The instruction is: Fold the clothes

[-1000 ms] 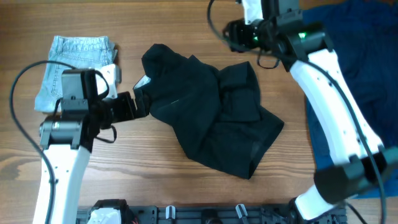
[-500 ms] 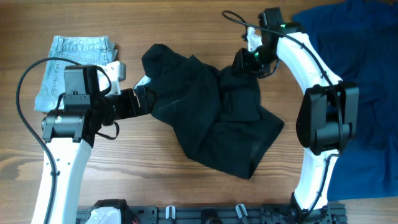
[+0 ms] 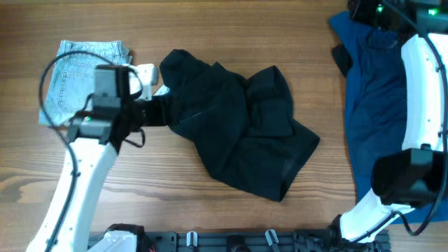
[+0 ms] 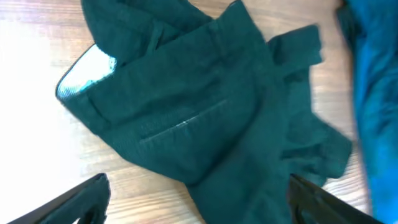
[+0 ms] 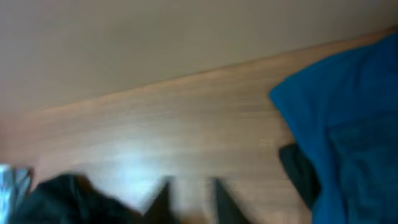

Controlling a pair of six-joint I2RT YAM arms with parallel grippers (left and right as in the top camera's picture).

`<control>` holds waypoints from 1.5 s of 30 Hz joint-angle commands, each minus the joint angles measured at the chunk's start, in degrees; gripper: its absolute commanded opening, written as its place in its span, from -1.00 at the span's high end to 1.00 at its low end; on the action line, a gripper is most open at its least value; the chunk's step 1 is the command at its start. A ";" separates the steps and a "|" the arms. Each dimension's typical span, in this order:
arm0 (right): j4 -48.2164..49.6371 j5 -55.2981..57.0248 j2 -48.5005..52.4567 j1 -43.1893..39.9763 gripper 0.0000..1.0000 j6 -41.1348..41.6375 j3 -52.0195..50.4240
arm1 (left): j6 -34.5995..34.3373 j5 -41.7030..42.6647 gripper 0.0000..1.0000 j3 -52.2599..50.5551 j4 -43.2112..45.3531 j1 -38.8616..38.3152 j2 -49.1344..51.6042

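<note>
Left gripper [image 4: 198,186], jaws apparently spread, hovers by crumpled black shorts [image 4: 205,106].

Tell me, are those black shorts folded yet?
Not yet. The black shorts lie crumpled in an uneven heap with overlapping, wrinkled layers.

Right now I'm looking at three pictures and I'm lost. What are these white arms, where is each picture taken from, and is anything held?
Two robot arms work at a wooden table, each ending in a two-finger gripper. The wide picture looks down from above; the other two come from cameras on the wrists. Crumpled black shorts lie mid-table, denim shorts at the left, a blue garment at the right. The left gripper sits at the black shorts' left edge, open, holding nothing. The right gripper is by the blue garment's far corner; its view is blurred, but its fingers look apart and empty.
</note>
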 commanded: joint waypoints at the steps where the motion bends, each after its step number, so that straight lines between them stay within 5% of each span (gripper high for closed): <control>1: -3.32 -7.04 2.49 2.43 -0.21 -3.96 -2.47 | 4.68 -17.68 -0.99 1.01 4.46 -5.88 7.37; 6: -8.57 -8.52 2.60 5.44 -0.32 -6.38 -3.56 | 15.50 -24.04 -1.00 1.01 16.59 -6.84 20.79; 8: -10.10 -8.55 2.71 6.45 -0.31 -6.34 -3.56 | 22.05 -24.09 -0.88 1.01 22.86 -6.84 26.10; 12: -12.72 -6.27 2.80 6.71 -0.31 -6.32 -3.56 | 23.04 -22.47 -0.63 1.01 25.16 -6.86 29.75; 14: -13.68 -3.74 2.82 6.71 -0.31 -6.34 -3.56 | 23.06 -18.69 -0.25 1.01 20.39 -6.86 29.75; 16: -13.79 -2.29 2.82 6.71 -0.31 -6.32 -3.56 | 23.02 -17.55 0.80 1.01 14.05 -6.86 29.73; 17: -13.64 -2.32 2.82 6.71 -0.31 -6.25 -3.56 | 22.91 -17.53 0.92 1.01 11.47 -6.86 29.73; 21: -13.18 -2.34 2.82 6.71 -0.31 -6.23 -3.56 | 18.34 -18.03 0.92 1.05 2.64 -6.73 26.03; 28: -13.49 -2.32 2.86 6.71 -0.43 -4.17 -5.66 | 1.42 -17.97 0.92 3.58 -10.51 -0.28 3.80; 34: -14.19 -4.85 2.86 6.71 -0.62 -1.27 -17.29 | -2.36 -17.94 0.92 3.58 -19.96 6.25 -15.54; 39: -17.14 -25.53 2.86 7.04 -0.47 -16.00 -29.07 | -2.32 -17.94 0.92 3.58 -20.87 6.75 -21.51; 45: -23.08 -32.57 2.84 13.03 -0.26 -27.52 -37.77 | -2.29 -17.99 0.92 3.58 -21.53 6.75 -19.96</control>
